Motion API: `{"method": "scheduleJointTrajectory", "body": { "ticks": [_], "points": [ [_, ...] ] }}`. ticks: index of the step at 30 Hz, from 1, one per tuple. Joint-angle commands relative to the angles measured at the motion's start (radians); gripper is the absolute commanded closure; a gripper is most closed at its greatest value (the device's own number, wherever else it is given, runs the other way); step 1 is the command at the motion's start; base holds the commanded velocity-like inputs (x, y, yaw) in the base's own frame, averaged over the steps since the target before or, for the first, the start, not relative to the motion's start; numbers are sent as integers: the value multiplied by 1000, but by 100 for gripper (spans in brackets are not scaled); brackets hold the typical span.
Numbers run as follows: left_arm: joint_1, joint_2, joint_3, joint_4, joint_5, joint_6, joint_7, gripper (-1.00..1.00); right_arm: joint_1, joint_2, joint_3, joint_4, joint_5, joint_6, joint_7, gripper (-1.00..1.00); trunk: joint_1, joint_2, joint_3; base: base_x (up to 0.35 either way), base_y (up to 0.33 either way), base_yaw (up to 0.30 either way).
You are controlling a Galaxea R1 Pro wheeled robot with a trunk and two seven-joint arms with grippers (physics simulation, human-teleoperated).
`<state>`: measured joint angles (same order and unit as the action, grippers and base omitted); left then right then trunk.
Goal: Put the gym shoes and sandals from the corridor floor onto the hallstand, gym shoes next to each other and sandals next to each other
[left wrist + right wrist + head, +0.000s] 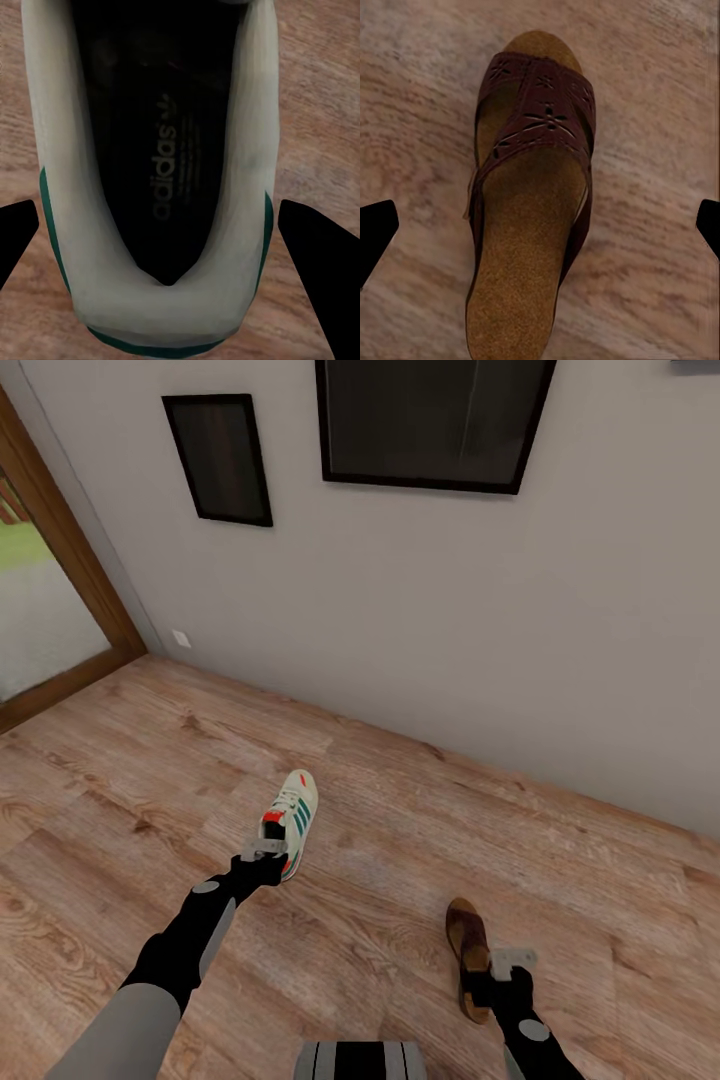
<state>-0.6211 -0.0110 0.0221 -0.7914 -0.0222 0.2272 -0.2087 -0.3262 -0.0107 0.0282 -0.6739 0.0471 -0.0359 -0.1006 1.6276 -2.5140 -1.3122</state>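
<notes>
One white gym shoe [292, 818] with green stripes lies on the corridor floor [400, 840], toe towards the wall. My left gripper [266, 854] is at its heel. In the left wrist view the gym shoe [67, 150] has its heel opening between my two black fingers [16, 236], which are closed on its sides. A reddish-brown sandal [467, 942] lies to the right, with my right gripper [503, 972] over its heel end. The sandal [532, 225] sits between wide-open fingertips [375, 232]. The other shoe, other sandal and hallstand are out of view.
A pale wall [450, 620] with two dark framed pictures [220, 458] runs behind the shoes. A wood-framed glass door [60, 610] stands at the left, with a white socket [181, 638] beside it. My base [360, 1060] shows at the bottom edge.
</notes>
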Motion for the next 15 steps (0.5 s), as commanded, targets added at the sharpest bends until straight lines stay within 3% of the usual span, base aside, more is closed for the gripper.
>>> {"method": "scheduleJointTrajectory", "body": {
  "ticks": [1, 9, 15],
  "points": [
    [0, 0, 2, -2, -3, 6, -5, 100, -1, -1, 3, -2, 5, -2, -6, -100, 0, 0, -1, 0, 0, 0],
    [0, -1, 3, -2, -2, 6, -4, 100, -2, -4, 3, -7, 5, -4, -6, -100, 0, 0, -1, 0, 0, 0],
    [-1, -3, 4, -3, -2, 7, -3, 100, -2, -6, 2, -7, 5, -4, -5, -100, 3, -2, -24, 0, 0, 0]
  ]
}}
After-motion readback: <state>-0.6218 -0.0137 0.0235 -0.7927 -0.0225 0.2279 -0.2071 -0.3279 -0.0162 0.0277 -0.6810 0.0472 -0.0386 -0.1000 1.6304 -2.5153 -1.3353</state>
